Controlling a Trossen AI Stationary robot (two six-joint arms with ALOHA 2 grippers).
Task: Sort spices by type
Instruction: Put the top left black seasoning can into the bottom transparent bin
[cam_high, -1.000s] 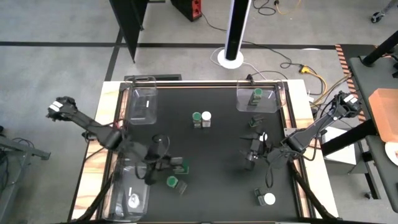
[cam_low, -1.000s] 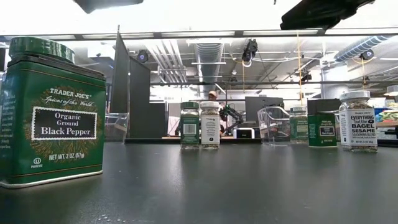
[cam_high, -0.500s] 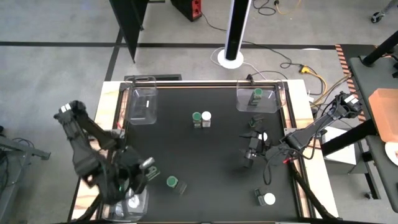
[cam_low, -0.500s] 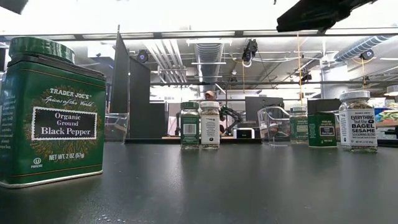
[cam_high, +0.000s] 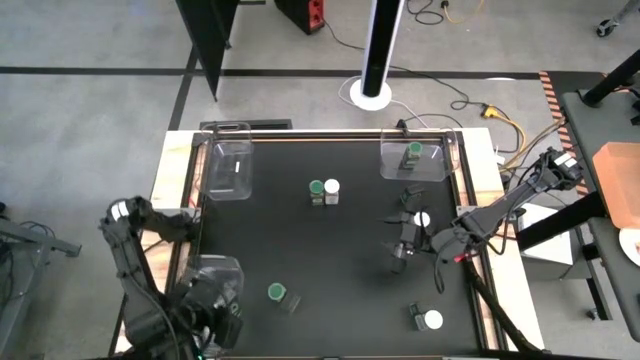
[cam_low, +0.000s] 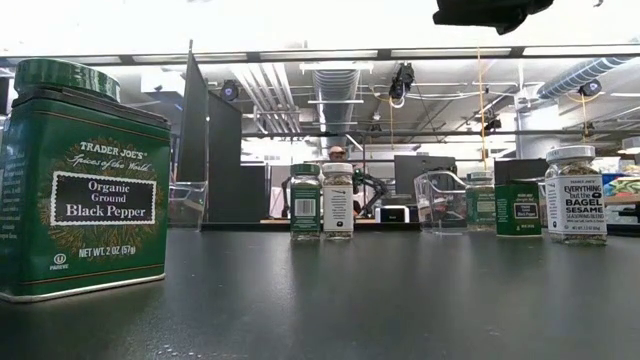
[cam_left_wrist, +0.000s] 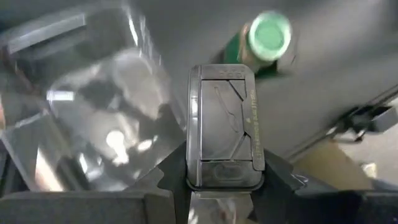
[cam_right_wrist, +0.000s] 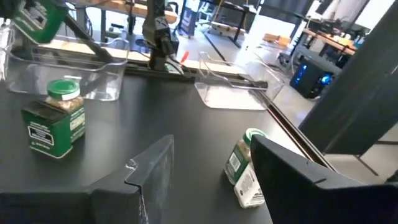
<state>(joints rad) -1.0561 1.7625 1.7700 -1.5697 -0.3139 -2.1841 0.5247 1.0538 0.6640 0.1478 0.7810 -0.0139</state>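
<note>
The pair of jars at the middle of the counter (cam_high: 350, 250), one green-lidded (cam_high: 316, 190) and one white-lidded (cam_high: 332, 189), stand upright and touch side by side.

Toward the front-left corner from that pair, the left pincer (cam_high: 213, 303) hangs over a clear tray (cam_left_wrist: 62, 56). It is closed on a dark flat-sided spice tin (cam_left_wrist: 225, 124), which sits gripped between the two fingers above the tray's edge. A pale round shape shows inside this tray, too blurred to name. A green-lidded jar (cam_high: 276, 293) stands against a green tin on the counter between the pair and that tray, just beside the tray and apart from the pincer.

To the right of the pair, the right pincer (cam_right_wrist: 210, 146) hovers low over the counter with its fingers spread and nothing between them. A white-lidded jar (cam_high: 422, 219) stands near it, on the side away from the pair.

Behind the pair and to its right, a second clear tray (cam_high: 390, 168) holds one green-lidded jar (cam_high: 413, 152). Behind the pair and to its left lies a third clear tray (cam_high: 230, 170).

Far to the front-right of the pair, another white-lidded jar (cam_high: 432, 320) stands touching a dark green tin (cam_high: 415, 315).
</note>
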